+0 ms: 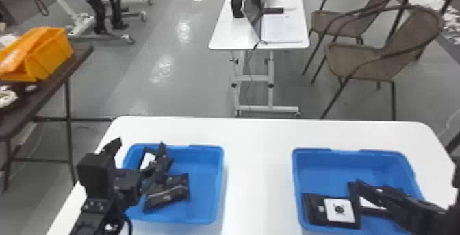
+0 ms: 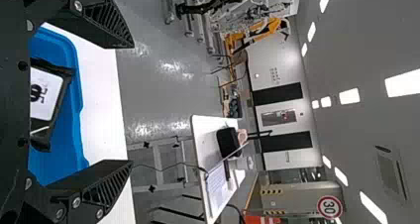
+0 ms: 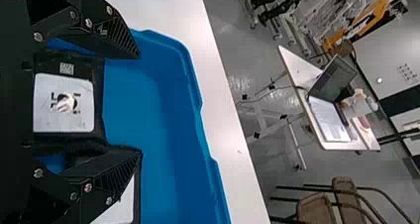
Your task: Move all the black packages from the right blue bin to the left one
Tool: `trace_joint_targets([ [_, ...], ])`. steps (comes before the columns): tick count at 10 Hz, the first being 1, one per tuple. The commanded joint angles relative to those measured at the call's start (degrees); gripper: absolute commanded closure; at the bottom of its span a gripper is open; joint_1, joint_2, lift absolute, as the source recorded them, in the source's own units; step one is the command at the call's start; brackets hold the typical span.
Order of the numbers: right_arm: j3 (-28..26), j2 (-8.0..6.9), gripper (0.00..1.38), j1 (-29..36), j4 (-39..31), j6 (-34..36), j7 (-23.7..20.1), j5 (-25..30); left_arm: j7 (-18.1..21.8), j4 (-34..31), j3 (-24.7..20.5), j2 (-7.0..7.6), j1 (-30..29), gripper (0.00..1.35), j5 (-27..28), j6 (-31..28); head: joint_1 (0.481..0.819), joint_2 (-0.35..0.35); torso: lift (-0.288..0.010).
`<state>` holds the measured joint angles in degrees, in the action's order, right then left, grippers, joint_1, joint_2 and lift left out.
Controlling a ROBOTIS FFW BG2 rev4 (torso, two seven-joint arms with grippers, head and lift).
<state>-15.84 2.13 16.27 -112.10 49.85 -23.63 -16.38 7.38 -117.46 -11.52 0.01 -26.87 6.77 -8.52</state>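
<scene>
In the head view my left gripper (image 1: 140,144) stands over the left part of the left blue bin (image 1: 219,186); the left wrist view shows this gripper (image 2: 131,104) open with nothing held. A crumpled black package (image 1: 169,192) and a white-labelled one (image 1: 148,160) lie in that bin. My right gripper (image 1: 393,200) reaches into the right blue bin (image 1: 297,169). From its wrist, the right gripper (image 3: 139,105) is open, a white-labelled black package (image 3: 64,102) lying between its fingers. A second labelled package (image 1: 371,204) lies beside it, partly covered by one finger.
Both bins stand on a white table (image 1: 260,169), with bare tabletop between them. Beyond it are a small table with a laptop (image 1: 253,8) and brown chairs (image 1: 373,63). An orange crate (image 1: 48,52) sits on a dark side table at the left.
</scene>
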Motion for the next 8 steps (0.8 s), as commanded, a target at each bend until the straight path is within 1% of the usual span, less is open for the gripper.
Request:
trace_joint_targets([
  [1, -0.8, 1.21, 0.36, -1.2, -0.7, 4.5, 0.9, 0.6, 0.0, 0.0, 0.0, -0.15, 0.2, 0.1, -1.8, 0.0, 0.695, 0.105, -0.04],
  [2, -0.1, 2.53, 0.36, -2.6, 1.4, 5.0, 0.8, 0.2, 0.0, 0.0, 0.2, -0.15, 0.4, 0.1, -2.6, -0.1, 0.695, 0.084, -0.04],
  [3, 0.8, 3.5, 0.36, -3.9, 4.2, 5.6, 0.8, -0.7, 0.0, 0.0, 0.2, -0.15, 0.6, 0.1, -3.2, 0.0, 0.695, 0.075, -0.04],
  [5, 3.0, 4.9, 0.36, -6.2, 9.5, 5.6, 0.8, -2.1, 0.0, 0.0, 0.2, -0.15, 0.5, 0.1, -3.6, 0.1, 0.695, 0.08, -0.04],
  [7, 4.7, 5.7, 0.36, -8.2, 13.4, 5.7, 1.0, -2.1, 0.1, 0.0, 0.3, -0.15, 0.5, 0.1, -3.7, 0.0, 0.695, 0.091, -0.04],
  [8, 5.4, 5.96, 0.36, -8.8, 14.7, 5.9, 1.7, -3.1, 0.1, 0.0, 0.3, -0.15, 0.4, 0.1, -3.8, 0.0, 0.695, 0.095, -0.04],
])
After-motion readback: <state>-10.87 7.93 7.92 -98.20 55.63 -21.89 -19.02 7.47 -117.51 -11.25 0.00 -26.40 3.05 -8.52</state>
